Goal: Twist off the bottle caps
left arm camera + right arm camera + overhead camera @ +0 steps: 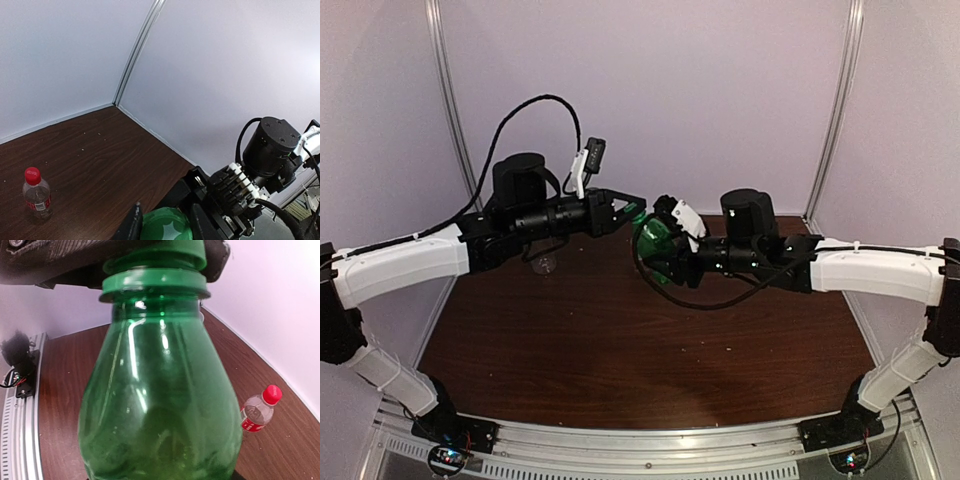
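Left fingers (131,226) pinch the green cap (165,227); right fingers (668,272) clamp the green bottle (160,405), held aloft over the far middle of the tabletop (620,350). Another small bottle (36,197), red-capped, stands toward its far left.

Pale walls (700,90) enclose a dark wood-grain table (620,340), a metal rail (650,445) along its near edge.

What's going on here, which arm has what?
Both arms hold the green bottle up over the table, between them. The right gripper is shut on its body. The left gripper is shut on the green cap, which sits on the neck. The small red-capped bottle stands on the table, capped and untouched.
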Controlling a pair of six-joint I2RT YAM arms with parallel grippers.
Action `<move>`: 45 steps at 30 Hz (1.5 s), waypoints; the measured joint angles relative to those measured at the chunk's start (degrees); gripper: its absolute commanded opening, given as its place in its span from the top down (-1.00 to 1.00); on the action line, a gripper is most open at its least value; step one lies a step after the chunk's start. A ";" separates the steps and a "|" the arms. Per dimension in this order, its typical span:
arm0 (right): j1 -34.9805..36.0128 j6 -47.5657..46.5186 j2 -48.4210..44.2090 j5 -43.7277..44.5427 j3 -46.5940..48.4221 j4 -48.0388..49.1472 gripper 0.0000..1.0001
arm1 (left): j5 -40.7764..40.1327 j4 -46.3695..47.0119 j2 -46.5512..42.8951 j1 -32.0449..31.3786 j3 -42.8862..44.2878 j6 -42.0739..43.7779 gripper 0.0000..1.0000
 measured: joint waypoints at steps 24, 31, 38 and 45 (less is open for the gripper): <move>-1.20 -0.46 -0.20 -7.06 -0.98 -0.52 0.08 | 1.77 -1.88 -6.62 -0.04 -1.75 11.96 -0.66; -1.53 -0.68 -0.22 -22.58 -0.68 -3.26 0.06 | 14.34 -3.19 -9.53 0.02 -1.75 19.82 -0.70; -1.53 -0.68 0.68 -36.92 2.56 -5.29 0.05 | 25.22 -3.21 -9.46 0.07 -1.88 23.47 -0.56; -1.53 -0.55 1.66 -43.63 3.78 -6.27 0.06 | 32.28 -1.33 -7.52 0.07 -1.88 23.80 -0.25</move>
